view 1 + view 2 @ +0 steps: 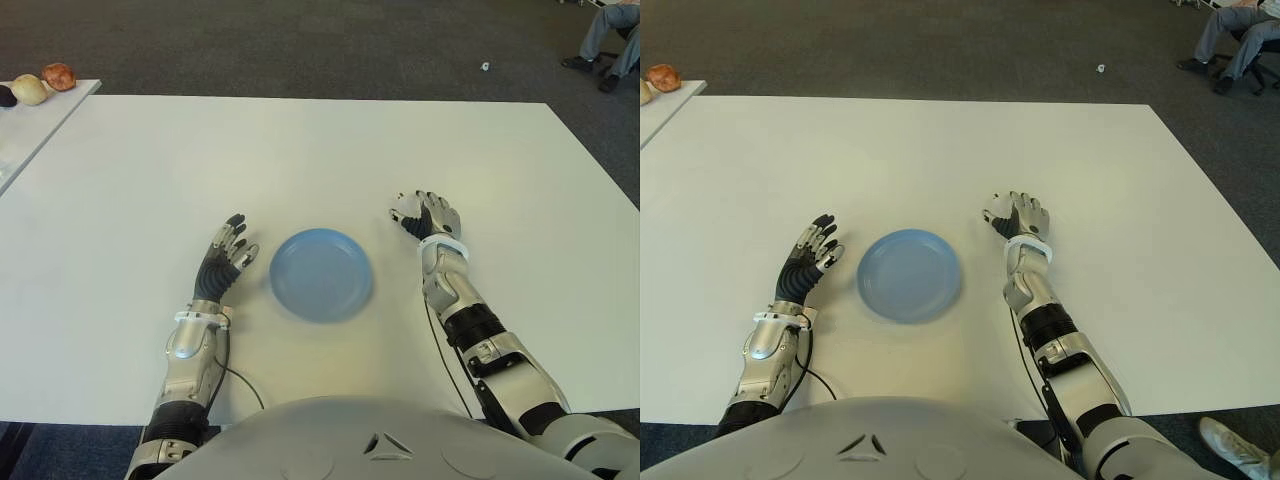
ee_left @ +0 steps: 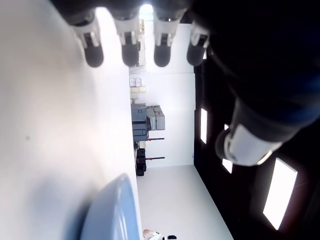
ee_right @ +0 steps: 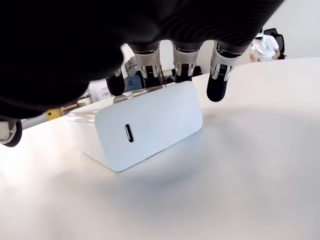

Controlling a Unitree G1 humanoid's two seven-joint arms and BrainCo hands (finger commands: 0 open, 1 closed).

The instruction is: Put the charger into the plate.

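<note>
Currently the grasp step is in hand: the right hand [image 1: 428, 216] sits over the charger [image 3: 142, 125], a white block with 1 slot-shaped port, which is on the white table [image 1: 300, 150] to the right of the blue plate [image 1: 322, 274] and apart from it. In the right wrist view, 4 fingertips [image 3: 184, 67] hang open beyond the block's top edge and the thumb stands off to 1 side. The block rests on the table and the right hand is open, so the block is not held yet.

The next move, by judgement, calls for closing thumb against fingers, lifting the block clear, carrying it leftward over the plate's rim and releasing it inside. The plate holds nothing yet.

Pose: the right forearm stretches forward, palm down and fingers arched. The left hand [image 1: 227, 254] shows just left of the plate, fingers extended and relaxed, grasping nothing, with its fingertips [image 2: 130, 52] close above the table.
</note>
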